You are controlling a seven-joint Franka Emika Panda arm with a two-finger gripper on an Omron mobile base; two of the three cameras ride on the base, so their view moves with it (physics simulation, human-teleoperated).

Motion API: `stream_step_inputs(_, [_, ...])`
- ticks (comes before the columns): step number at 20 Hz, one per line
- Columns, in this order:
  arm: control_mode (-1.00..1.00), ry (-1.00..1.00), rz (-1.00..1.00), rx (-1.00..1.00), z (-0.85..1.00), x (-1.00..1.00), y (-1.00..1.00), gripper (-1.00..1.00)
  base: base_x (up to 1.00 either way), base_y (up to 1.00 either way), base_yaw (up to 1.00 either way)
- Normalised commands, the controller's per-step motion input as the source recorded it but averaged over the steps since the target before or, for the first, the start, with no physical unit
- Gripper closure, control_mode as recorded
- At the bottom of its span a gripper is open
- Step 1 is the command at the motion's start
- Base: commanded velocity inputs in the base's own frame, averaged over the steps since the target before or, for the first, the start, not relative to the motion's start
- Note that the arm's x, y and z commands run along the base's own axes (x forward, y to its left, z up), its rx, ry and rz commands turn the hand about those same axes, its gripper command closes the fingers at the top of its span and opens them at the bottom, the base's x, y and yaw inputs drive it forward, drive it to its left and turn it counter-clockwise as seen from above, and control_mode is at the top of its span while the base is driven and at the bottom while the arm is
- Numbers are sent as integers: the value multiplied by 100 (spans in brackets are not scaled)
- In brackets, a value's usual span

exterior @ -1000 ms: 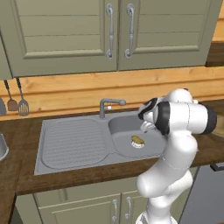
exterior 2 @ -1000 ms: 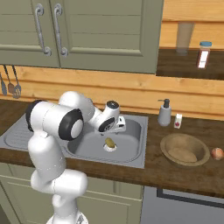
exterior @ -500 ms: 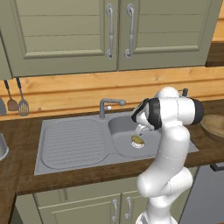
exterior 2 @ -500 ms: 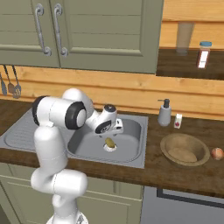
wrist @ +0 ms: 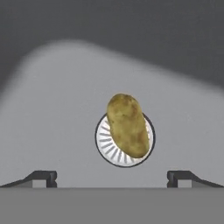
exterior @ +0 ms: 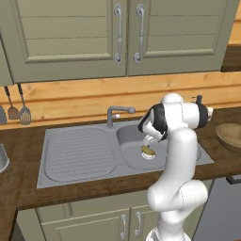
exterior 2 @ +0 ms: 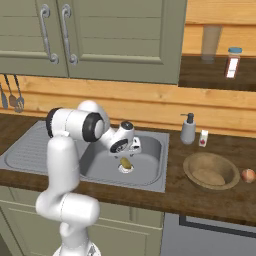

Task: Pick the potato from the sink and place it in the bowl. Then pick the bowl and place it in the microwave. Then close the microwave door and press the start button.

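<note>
The small yellowish-brown potato lies on the drain ring at the bottom of the grey sink basin. My gripper hangs open just above it, with a dark fingertip on each side and nothing between them. From the base, the gripper dips into the basin right over the potato; the right base view has the gripper over the potato. The wide wooden bowl stands empty on the counter right of the sink. The microwave and its door are out of view.
The bent faucet rises behind the basin, and the ribbed drainboard lies to its left. A soap dispenser and a small bottle stand behind the bowl, and a round reddish item lies beside it. Utensils hang on the wall.
The hand has dropped lower into the basin, closer to the potato, and the elbow has swung in over the sink. The potato and bowl have not moved.
</note>
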Motion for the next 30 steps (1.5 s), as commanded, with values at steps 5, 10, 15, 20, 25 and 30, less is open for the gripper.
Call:
stream_step_inputs(5, [-100, 0, 4, 0, -22, 11, -4, -100, 0, 0, 0])
stream_step_inputs(10, [-100, 1, 3, 0, -36, 15, 0, -100, 0, 0, 0])
stream_step_inputs(15, [-100, 0, 3, 0, -36, 24, 0, -100, 0, 0, 0])
stream_step_inputs(20, [-100, 0, 2, 0, -32, 8, 0, -100, 0, 0, 0])
stream_step_inputs(25, [-100, 1, 1, 0, -32, 22, 0, -100, 0, 0, 0])
stream_step_inputs(30, [-100, 0, 0, 0, -32, 19, 0, -100, 0, 0, 0])
